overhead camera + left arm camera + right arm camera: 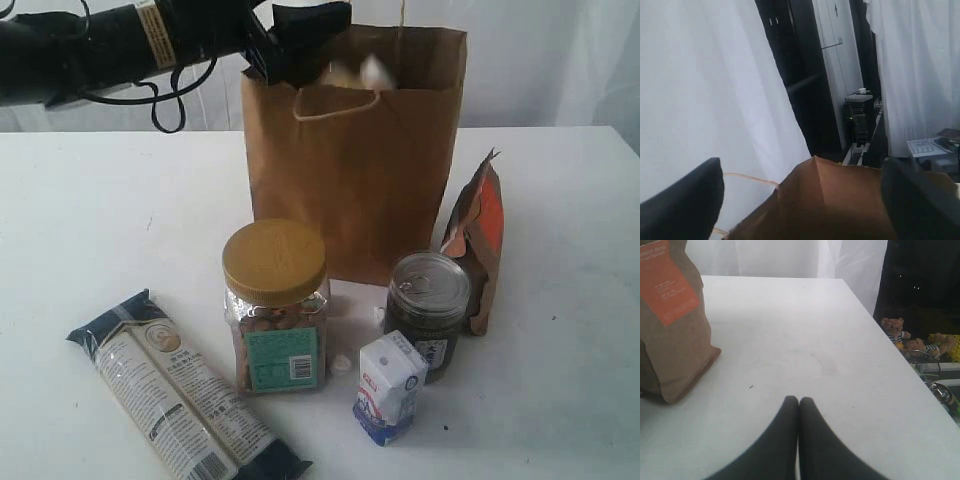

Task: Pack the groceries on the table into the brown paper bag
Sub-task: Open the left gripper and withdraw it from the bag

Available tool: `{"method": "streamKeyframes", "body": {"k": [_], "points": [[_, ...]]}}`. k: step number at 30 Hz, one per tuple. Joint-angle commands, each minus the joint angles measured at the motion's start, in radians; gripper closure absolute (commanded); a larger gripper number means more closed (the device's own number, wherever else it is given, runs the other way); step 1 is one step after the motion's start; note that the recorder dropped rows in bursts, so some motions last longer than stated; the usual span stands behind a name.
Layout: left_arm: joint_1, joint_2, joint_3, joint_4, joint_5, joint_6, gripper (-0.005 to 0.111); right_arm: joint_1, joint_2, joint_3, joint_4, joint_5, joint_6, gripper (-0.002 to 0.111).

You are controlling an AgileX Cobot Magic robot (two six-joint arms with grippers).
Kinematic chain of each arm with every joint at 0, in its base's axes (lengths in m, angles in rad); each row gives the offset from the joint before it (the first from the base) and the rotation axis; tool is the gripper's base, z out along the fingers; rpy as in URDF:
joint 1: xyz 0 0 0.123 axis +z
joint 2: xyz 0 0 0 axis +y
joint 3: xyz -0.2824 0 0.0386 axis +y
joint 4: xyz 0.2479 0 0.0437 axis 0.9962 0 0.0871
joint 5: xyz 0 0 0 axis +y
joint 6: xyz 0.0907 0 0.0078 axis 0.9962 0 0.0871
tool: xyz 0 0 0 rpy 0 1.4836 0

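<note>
Long dark-blue noodle pack (185, 395) lies flat and slanting at the near edge of the surface (90, 220); pale noodles show through its window. Likely light, contents brittle. Take it across the middle, gently.

Blue-white carton (392, 388) stands near the front, touching or just in front of the dark metal-lidded jar (428, 305). Carton looks stiff with flat sides, an easy pinch. Dark jar is probably glass, so heavy and breakable; hold the body below the lid.

Yellow-lidded clear jar (276, 305) stands upright between pack and carton, nuts inside, teal label. Probably the heaviest item, and its smooth walls may slip.

Orange-brown pouch (478, 240) stands just right of the dark jar, top crumpled. Soft; grip the upper fold.

Brown paper bag (355, 170) stands open behind everything, cord handle standing up above its mouth.

Left pincer (295, 45) is over the bag mouth, fingers well apart and holding nothing. Pale blur inside the mouth; cannot tell what.

Right pincer (799, 412) has fingers pressed together, empty, over bare surface near the pouch.
</note>
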Motion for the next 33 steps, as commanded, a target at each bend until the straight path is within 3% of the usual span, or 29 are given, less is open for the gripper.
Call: {"method": "streamKeyframes", "body": {"k": [1,9,18,24,27,33], "points": [[-0.002,-0.013,-0.004,-0.007,-0.02,-0.042,0.018,-0.001,-0.006,0.002,0.003,-0.008,-0.001,0.108],[0.0,-0.024,-0.004,0.004,-0.02,-0.042,0.02,-0.001,-0.006,0.002,0.003,-0.008,-0.001,0.108],[0.012,-0.083,-0.004,0.222,-0.02,-0.047,0.063,-0.001,-0.006,0.002,0.003,-0.008,-0.001,0.108],[0.083,-0.132,-0.004,0.398,-0.02,-0.18,0.087,-0.001,-0.006,0.002,0.003,-0.008,-0.001,0.108],[0.133,-0.172,-0.004,0.456,-0.02,-0.291,0.105,-0.001,-0.006,0.002,0.003,-0.008,-0.001,0.108],[0.249,-0.24,-0.004,0.513,-0.02,-0.522,0.107,-0.001,-0.006,0.002,0.003,-0.008,-0.001,0.108]]}}
